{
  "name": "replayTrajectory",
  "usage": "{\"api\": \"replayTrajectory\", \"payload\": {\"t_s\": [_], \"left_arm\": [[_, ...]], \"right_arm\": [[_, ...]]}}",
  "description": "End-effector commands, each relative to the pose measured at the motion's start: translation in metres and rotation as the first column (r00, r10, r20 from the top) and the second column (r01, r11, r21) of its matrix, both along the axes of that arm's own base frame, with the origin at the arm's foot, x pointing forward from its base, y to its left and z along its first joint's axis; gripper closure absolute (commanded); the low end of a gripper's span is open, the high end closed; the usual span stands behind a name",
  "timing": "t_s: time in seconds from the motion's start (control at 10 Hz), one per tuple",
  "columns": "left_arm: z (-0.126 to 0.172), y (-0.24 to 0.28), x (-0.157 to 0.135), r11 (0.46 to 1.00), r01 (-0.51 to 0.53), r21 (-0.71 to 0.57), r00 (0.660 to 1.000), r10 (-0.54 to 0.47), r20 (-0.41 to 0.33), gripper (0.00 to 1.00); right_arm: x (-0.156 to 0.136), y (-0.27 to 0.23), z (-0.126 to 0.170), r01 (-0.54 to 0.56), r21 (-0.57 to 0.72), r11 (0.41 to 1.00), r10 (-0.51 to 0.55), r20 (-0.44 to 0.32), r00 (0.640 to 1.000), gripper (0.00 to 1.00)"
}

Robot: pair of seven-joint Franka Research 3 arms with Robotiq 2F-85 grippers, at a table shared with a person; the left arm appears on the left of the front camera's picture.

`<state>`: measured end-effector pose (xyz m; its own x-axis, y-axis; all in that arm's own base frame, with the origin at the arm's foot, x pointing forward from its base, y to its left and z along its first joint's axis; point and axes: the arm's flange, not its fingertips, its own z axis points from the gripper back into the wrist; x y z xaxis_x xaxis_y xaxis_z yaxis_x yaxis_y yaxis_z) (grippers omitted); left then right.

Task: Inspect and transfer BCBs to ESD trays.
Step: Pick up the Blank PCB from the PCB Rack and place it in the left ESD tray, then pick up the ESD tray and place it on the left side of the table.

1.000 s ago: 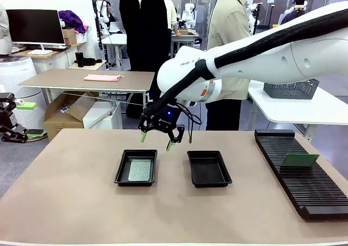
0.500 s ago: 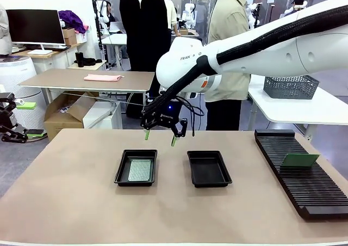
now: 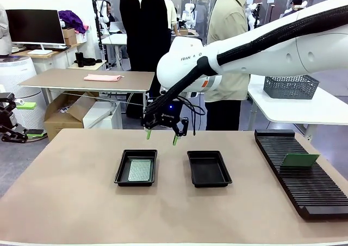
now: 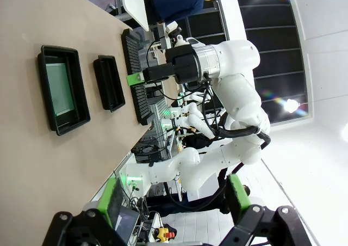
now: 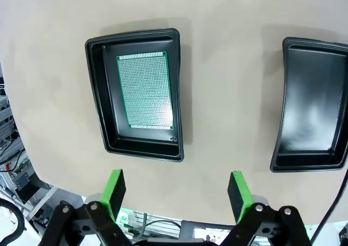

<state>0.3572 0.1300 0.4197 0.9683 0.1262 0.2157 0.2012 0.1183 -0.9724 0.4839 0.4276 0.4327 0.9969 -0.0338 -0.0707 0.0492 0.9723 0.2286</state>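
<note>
One BCB [image 3: 140,170] lies flat in the left ESD tray [image 3: 120,170]; the right ESD tray [image 3: 209,168] holds nothing. Another BCB [image 3: 299,159] stands in the black rack. My right gripper [image 3: 161,136] hangs open and empty above the table's far side, between the two trays. Its wrist view looks straight down on the BCB [image 5: 144,90] in its ESD tray [image 5: 97,93], with the empty ESD tray [image 5: 312,110] to the right and the right gripper [image 5: 176,194] wide open. My left gripper [image 4: 174,202] is open and empty, off the table's left end.
A long black slotted rack [image 3: 310,186] runs along the table's right side. Two people [image 3: 228,39] stand behind the far edge. A grey mesh basket [image 3: 291,87] sits on a white table at the back right. Bare tabletop [image 3: 163,213] lies in front of the trays.
My right gripper has risen a little and drifted right, away from the left tray, staying open. The boards and trays have not moved.
</note>
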Motion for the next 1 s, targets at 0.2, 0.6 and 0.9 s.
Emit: {"api": "replayTrajectory", "payload": {"t_s": [0.2,0.6,0.9], "left_arm": [[0.0016,-0.0001,0.0006,1.0,-0.006,-0.006,1.0,0.006,0.004,0.0],[0.0016,-0.0001,0.0006,1.0,-0.006,-0.006,1.0,0.006,0.004,0.0],[0.0016,-0.0001,0.0006,1.0,-0.006,-0.006,1.0,0.006,0.004,0.0]], "right_arm": [[-0.0018,0.0017,0.0012,0.0,0.005,1.0,0.0,-0.002,1.0,0.0],[-0.0018,0.0017,0.0012,0.0,0.005,1.0,0.0,-0.002,1.0,0.0],[-0.0018,0.0017,0.0012,0.0,0.005,1.0,0.0,-0.002,1.0,0.0]]}}
